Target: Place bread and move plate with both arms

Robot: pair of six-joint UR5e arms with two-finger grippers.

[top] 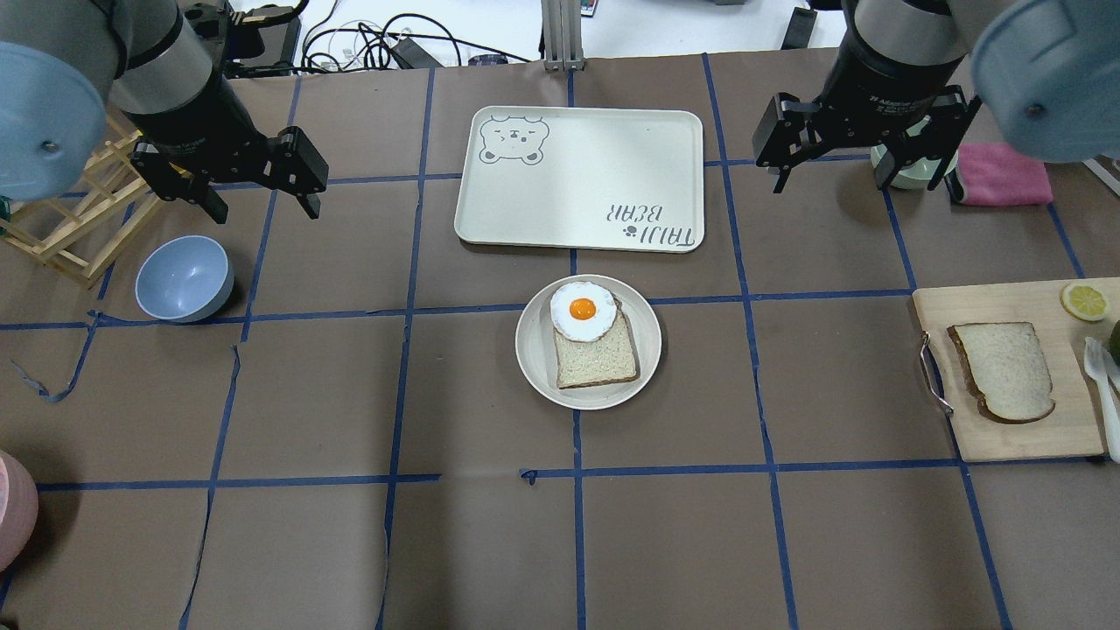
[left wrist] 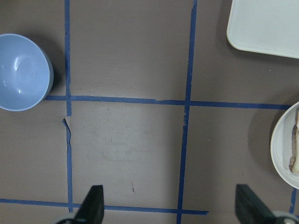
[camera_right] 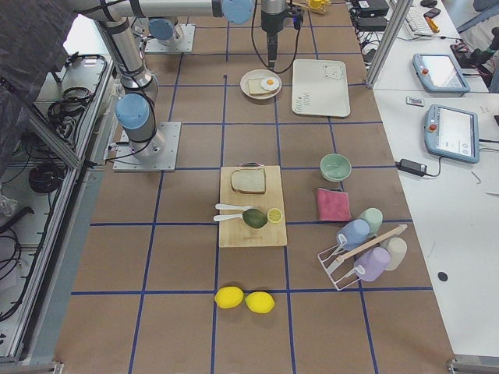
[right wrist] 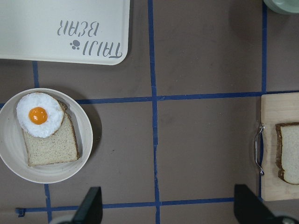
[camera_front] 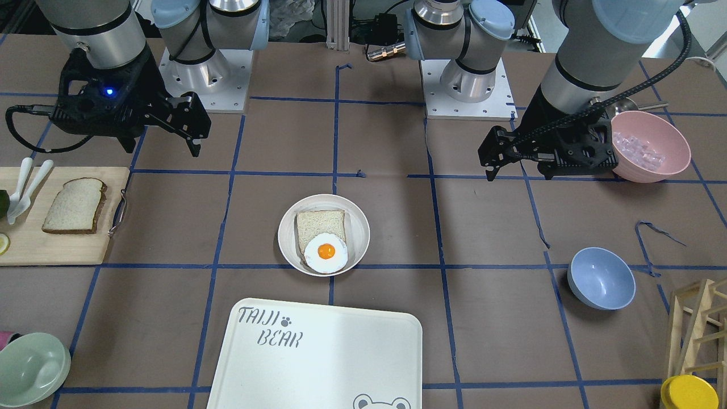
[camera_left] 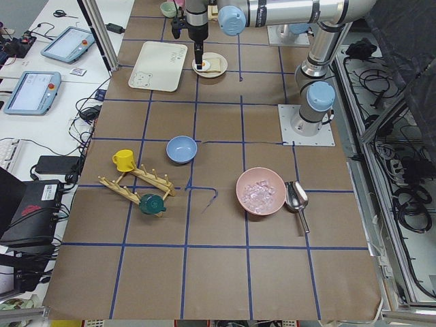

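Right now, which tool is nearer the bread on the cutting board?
Right. The right tool hangs past the cutting board holding the bread; the left tool is across the table, near the blue bowl.

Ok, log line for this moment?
left end effector open, empty | right end effector open, empty | bread on board | plate holds squarer slice, egg

Left gripper (left wrist: pixel 168 192), right gripper (right wrist: pixel 168 192): aloft, jaws spread.
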